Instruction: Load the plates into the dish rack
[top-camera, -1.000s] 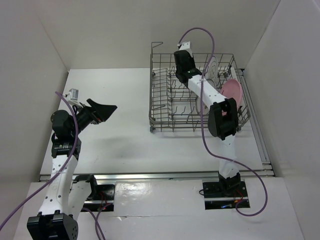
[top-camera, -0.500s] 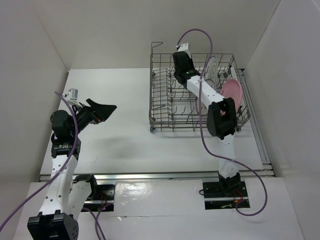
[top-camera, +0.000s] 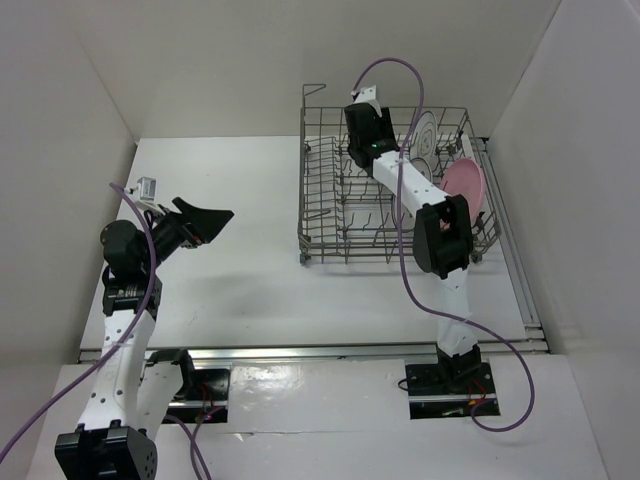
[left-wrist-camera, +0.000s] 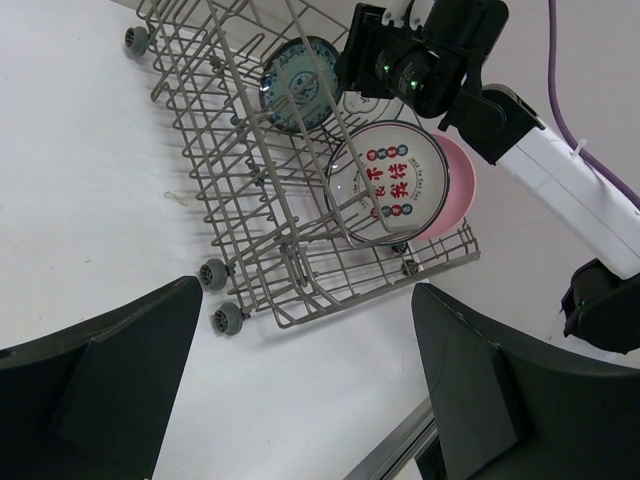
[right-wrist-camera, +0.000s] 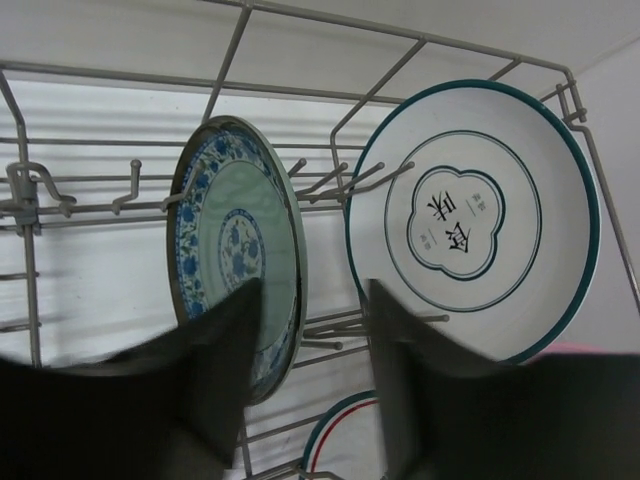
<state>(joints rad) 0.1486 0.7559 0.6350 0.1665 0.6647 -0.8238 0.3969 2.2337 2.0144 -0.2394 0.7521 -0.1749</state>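
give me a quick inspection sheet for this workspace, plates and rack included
surface: white table, dish rack stands on its right side
job's things: teal-green plate, dark-rimmed white plate, red-patterned plate and pink plate all stand upright in the dish rack
clutter: one small pale fleck on the table beside the dish rack
grippers: left gripper open, empty, over the table's left side; right gripper open, fingers astride the teal-green plate's rim
cables: purple cable loops over the right arm, another runs along the left arm
surroundings: white walls, metal rail at the near edge
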